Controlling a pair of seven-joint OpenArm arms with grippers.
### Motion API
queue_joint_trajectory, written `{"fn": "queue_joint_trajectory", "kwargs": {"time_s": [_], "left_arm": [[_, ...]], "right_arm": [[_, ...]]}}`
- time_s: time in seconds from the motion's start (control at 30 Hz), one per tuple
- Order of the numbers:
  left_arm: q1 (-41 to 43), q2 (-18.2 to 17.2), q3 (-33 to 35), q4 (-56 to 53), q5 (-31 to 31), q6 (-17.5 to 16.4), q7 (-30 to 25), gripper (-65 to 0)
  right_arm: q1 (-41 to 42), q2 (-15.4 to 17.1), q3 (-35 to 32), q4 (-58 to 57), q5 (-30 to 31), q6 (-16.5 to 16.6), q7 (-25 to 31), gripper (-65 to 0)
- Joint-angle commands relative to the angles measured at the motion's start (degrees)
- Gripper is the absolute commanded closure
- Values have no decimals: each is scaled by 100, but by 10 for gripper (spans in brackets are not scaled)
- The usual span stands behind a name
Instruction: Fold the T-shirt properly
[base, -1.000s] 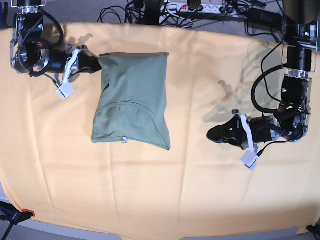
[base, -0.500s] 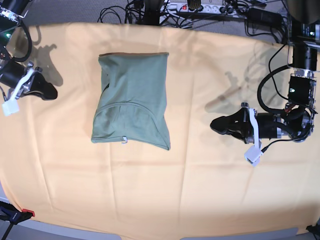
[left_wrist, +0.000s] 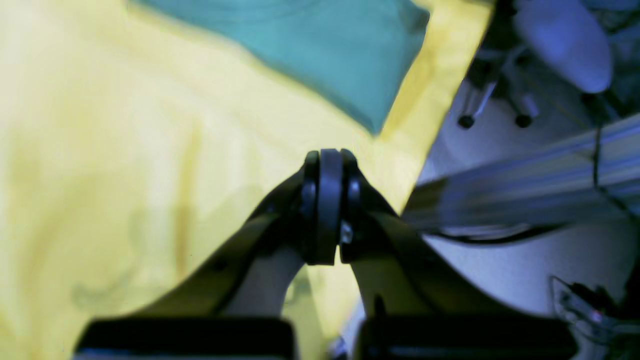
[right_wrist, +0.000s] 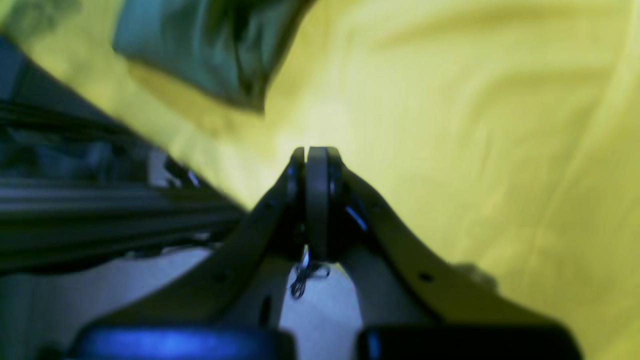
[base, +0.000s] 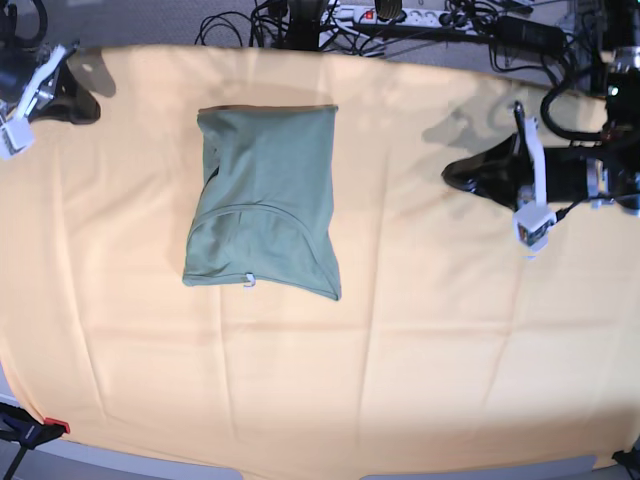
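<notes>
Left wrist: the left gripper is sitting closed, empty, the shirt lying beyond it. Right wrist: the right gripper is likewise pinched together on nothing. Base: the shirt is lying folded mid-cloth; soft, light, best pinched at corners.

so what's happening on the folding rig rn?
Nothing is being handled. The T-shirt lies folded into a compact bundle on the yellow-orange table cloth, the small white tag at its near edge. The left gripper and the right gripper both sit well off to either side, jaws shut and empty.
</notes>
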Motion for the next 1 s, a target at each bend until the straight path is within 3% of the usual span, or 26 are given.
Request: {"fn": "queue_joint_trajectory", "kwargs": {"time_s": [0.0,0.23,0.47,0.6,0.73,0.83,0.97], "left_arm": [[131,-153,-232,181,-143,50,13,0],[2162,-693,-1530,710,-143,168,96,0],[4138,-688,-2664,813,-143,205,100,0],[5270,-533,-2885,809,-143,203,100,0],[6282,-114,-2885,798,-143,203,100,0],[6765,291,-2802,610,-143,195,100,0],[6887,656,-2234,-188,400,28,2,0]], "right_arm": [[-188,96,96,94,119,10,79,0],[-1368,94,118,98,119,10,79,0],[-2518,-208,118,98,119,10,79,0],[-3150,-542,116,96,119,10,79,0],[-3641,-872,72,-11,119,10,79,0],[-3836,-935,-111,-428,119,10,79,0],[-3692,-931,-706,-1410,119,10,79,0]]}}
